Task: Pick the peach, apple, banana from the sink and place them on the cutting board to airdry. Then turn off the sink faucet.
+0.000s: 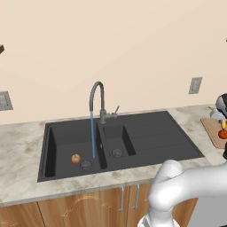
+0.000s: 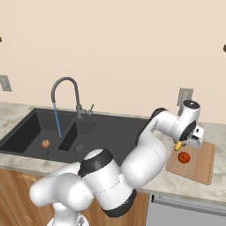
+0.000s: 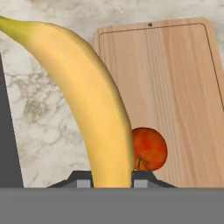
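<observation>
From my seat the sink (image 1: 150,137) sits well left on the table (image 1: 22,146), faucet (image 1: 96,95) running, peach (image 1: 76,158) in the big basin. Cutting board (image 3: 175,87) has bare wood beyond the apple (image 3: 149,148). Claw (image 3: 111,181) is clamped on the banana (image 3: 92,100), above the board's left edge.

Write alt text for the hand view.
A yellow banana, gripped at its base by the tool, rises across the frame above a marble counter. Behind it, a wooden cutting board holds a red round fruit.
</observation>
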